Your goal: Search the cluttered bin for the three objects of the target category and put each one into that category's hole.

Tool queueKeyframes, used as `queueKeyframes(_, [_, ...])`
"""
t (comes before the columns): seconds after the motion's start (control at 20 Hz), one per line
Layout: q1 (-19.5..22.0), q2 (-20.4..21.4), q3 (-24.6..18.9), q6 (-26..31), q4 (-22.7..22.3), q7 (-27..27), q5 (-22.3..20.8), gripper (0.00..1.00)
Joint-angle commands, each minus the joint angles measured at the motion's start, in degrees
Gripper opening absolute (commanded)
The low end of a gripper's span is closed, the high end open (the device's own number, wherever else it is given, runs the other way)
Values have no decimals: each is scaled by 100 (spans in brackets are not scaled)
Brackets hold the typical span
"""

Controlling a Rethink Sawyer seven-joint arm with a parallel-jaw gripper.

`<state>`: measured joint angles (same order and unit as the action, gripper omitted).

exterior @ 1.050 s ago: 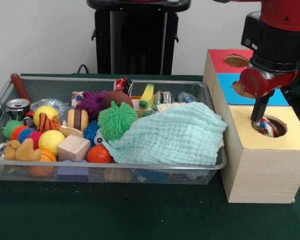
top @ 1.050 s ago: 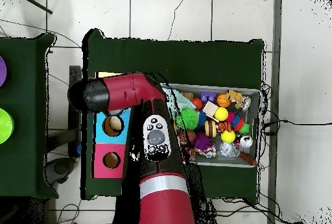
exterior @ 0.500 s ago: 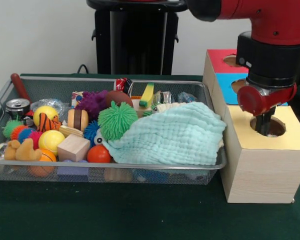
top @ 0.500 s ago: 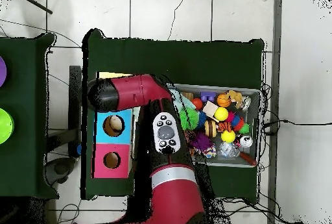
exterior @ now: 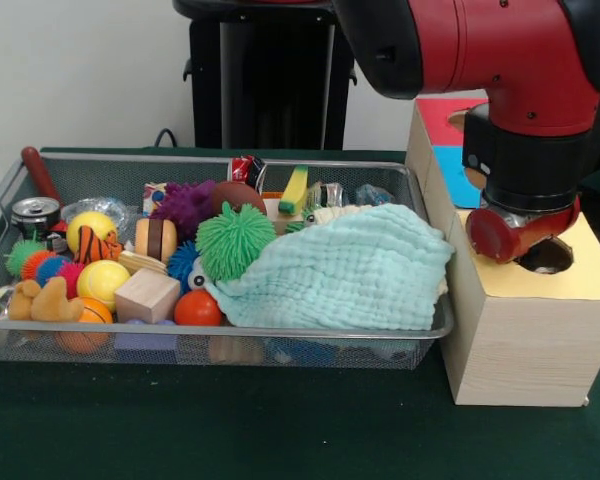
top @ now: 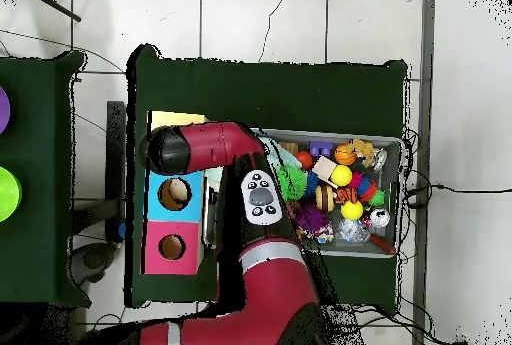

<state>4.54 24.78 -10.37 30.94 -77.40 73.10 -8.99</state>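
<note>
The wire-mesh bin [exterior: 220,345] holds a heap of toys: a green spiky ball [exterior: 234,240], a purple fuzzy toy [exterior: 185,205], yellow balls [exterior: 102,282], a wooden block [exterior: 146,295] and an orange ball [exterior: 197,309]. A pale green cloth [exterior: 350,270] covers the bin's right half. To the right stands the wooden box with a yellow top [exterior: 580,275] and its hole [exterior: 548,256], then blue [top: 175,193] and red [top: 172,247] sections. My gripper [exterior: 525,245] sits right at the yellow hole, hidden behind the red wrist [exterior: 515,230]. What it holds is hidden.
A soda can [exterior: 35,212] and a red-handled tool [exterior: 38,172] lie at the bin's left end. The thick red arm [exterior: 480,50] spans the upper right, above the box. In the overhead view the arm [top: 205,147] reaches across the box's yellow end [top: 175,118].
A multicoloured thing seen in the yellow hole a second ago is out of sight. The arm has swung further over the box and lower, and the wrist now hides the gripper.
</note>
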Motion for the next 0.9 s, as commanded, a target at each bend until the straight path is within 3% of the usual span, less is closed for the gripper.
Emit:
queueKeyframes(0.05, [-4,312,19,546,-544,360,-260,0])
queueKeyframes(0.2, [78,1086,-86,818,-1018,234,-112,0])
queueKeyframes(0.3, [89,1401,-134,1087,-1086,163,-19,0])
queueKeyframes(0.75, [152,1885,-180,1672,-1114,126,4,0])
queueKeyframes(0.9, [300,2240,-252,1893,-1298,-56,79,0])
